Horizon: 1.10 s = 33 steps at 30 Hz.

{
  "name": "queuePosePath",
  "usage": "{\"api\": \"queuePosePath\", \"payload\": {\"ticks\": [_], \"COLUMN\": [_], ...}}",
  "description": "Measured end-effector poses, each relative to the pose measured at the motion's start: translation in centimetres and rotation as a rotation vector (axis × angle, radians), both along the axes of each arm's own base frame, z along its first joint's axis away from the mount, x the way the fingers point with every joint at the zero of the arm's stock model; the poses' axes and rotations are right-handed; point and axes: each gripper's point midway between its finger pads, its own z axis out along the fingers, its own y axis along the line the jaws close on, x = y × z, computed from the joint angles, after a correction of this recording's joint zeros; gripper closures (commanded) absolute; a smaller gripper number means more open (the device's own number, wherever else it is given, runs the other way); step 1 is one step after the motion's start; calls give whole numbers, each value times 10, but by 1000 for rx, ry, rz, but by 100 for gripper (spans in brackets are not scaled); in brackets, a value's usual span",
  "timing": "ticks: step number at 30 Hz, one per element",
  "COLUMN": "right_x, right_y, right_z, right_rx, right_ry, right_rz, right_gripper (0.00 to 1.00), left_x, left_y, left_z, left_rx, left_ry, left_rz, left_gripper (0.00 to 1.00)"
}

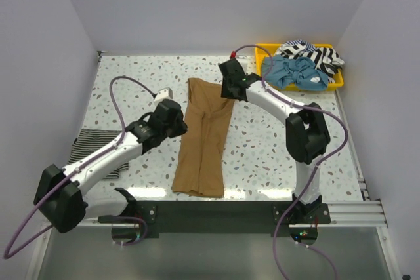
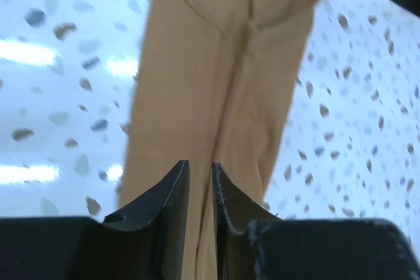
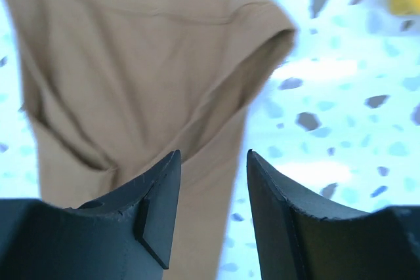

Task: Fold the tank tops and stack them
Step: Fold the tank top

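— Starting nearest the arm bases, what lies there?
— The hem end of the plain tan-brown cloth tank top (image 1: 202, 142), folded into a narrow strip on the white speckled table (image 1: 275, 155). Its long axis runs from near to far, leaning slightly right, with the strap end pointing away.
— And to the left?
— A folded tank top with thin black-and-white stripes (image 1: 92, 145), flat on the table and partly under the left arm.
— The left gripper (image 2: 200, 165)?
— At the tan strip's left edge, about halfway along. Its fingers stand slightly apart, with nothing pinched between them.
— Farther on?
— The right gripper (image 3: 210, 155) is over the strip's far right corner, fingers partly open and holding nothing.
— Beyond that?
— A yellow plastic tray (image 1: 266, 49) in the far right corner, holding a crumpled light blue top (image 1: 295, 72) and a bold striped top (image 1: 315, 54).
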Motion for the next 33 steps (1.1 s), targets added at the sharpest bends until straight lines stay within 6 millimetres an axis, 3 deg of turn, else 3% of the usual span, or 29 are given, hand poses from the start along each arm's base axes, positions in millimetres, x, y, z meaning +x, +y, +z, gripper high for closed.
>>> {"api": "queuePosePath", "payload": {"ticks": [3, 7, 12, 16, 18, 22, 23, 26, 30, 33], "right_x": [12, 30, 54, 60, 62, 76, 79, 88, 105, 108], "right_y": [-26, -52, -53, -48, -47, -42, -41, -37, -25, -23], "right_z": [-1, -6, -27, -48, -54, -56, -55, -49, -43, -46], "right_rx": [-12, -23, -29, -36, -43, -34, -30, -13, 18, 25], "right_ry": [0, 0, 11, 29, 36, 17, 11, -5, -34, -31], "right_rz": [-58, -105, -108, -93, -88, -82, -82, -86, -81, -89], "right_gripper": [52, 51, 48, 48, 50, 68, 77, 88, 92, 92], "left_x": [39, 83, 137, 172, 181, 195, 198, 210, 221, 221], "left_y": [19, 27, 34, 39, 40, 38, 36, 30, 23, 23], "left_z": [-5, -17, -37, -56, -67, -78, -79, -79, -84, -91], "left_rx": [31, 61, 57, 35, 25, 6, 1, -16, -29, -27], "left_ry": [-12, -4, 5, 5, 15, 16, 12, -5, -16, -7], "left_rz": [78, 112, 141, 149, 146, 133, 130, 117, 105, 103], "left_gripper": [76, 77, 79, 81, 81, 81, 81, 82, 82, 82]}}
